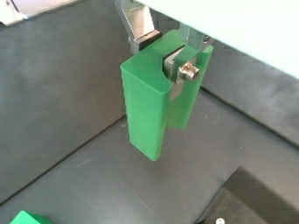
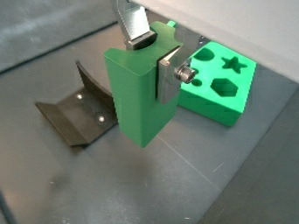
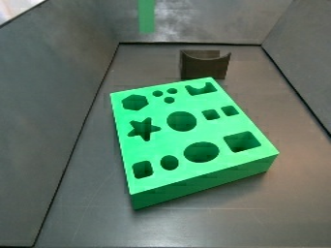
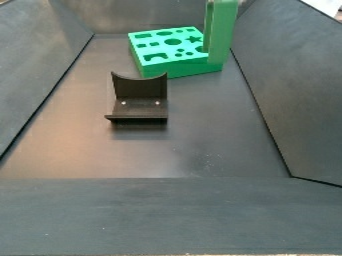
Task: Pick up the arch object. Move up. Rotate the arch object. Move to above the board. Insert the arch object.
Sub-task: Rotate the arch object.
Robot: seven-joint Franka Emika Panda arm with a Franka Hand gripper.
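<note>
On the left in a wrist view I see the fixture [image 2: 76, 114], a dark bracket with small screws, standing on the dark tabletop [image 4: 174, 140]. In both side views it [image 4: 136, 100] [image 3: 204, 63] stands apart from the board, with a bare strip of tabletop between them. Next, in the middle of that wrist view, comes the tool [image 2: 162, 57]. It is closed on the arch [image 2: 128, 96], which here is a tall bright green bar. One silver finger [image 2: 140, 35] lies flat against one side of the bar and another finger [image 2: 181, 77], with a screw head on it, presses on the opposite side. A wrist view shows the same grip [image 1: 166, 54]: the arch [image 1: 146, 105] hangs down from the fingers, and the finger with the screw sits in a long recess of the bar. The lower end of the bar seems to be above the tabletop and not touching it. In a side view the arch [image 4: 221, 35] stands upright near the right edge of the board; in a side view I see only a slim green piece of it [image 3: 146, 15] at the top, behind the board. To the right in the wrist view lies the board [image 2: 211, 107], a thick green slab flat on the tabletop. Its holes are all open in both side views [image 3: 195, 184] [image 4: 181, 68], also the arch-shaped one at its far edge.
</note>
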